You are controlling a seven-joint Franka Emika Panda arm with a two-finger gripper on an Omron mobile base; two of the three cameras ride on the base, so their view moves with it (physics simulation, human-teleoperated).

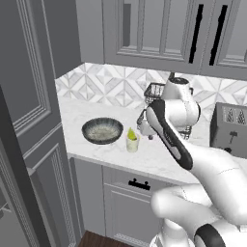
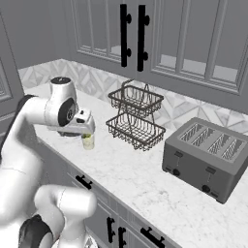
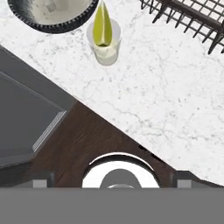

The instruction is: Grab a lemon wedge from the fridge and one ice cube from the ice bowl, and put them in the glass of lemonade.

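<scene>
The glass of lemonade (image 1: pixel 132 143) stands on the marble counter just right of the ice bowl (image 1: pixel 102 130). The yellow lemon wedge (image 3: pixel 103 25) sticks point-up out of the glass (image 3: pixel 104 46). In the hand view the ice bowl (image 3: pixel 52 17) is cut off at the top left, and a pale lump lies inside it. My gripper (image 1: pixel 144 126) hovers above the counter's front edge, just right of the glass and higher. It is open, its fingertips (image 3: pixel 40 183) wide apart with nothing between them. From the right, the gripper (image 2: pixel 86 131) hangs over the glass (image 2: pixel 88 141). The fridge is out of view.
A two-tier black wire basket (image 2: pixel 135 116) stands behind the glass toward the backsplash. A grey toaster (image 2: pixel 208 157) sits further right. A tall grey panelled cabinet (image 1: pixel 29 120) walls in the counter's left end. Drawers with black handles (image 1: pixel 139 184) lie below the counter edge.
</scene>
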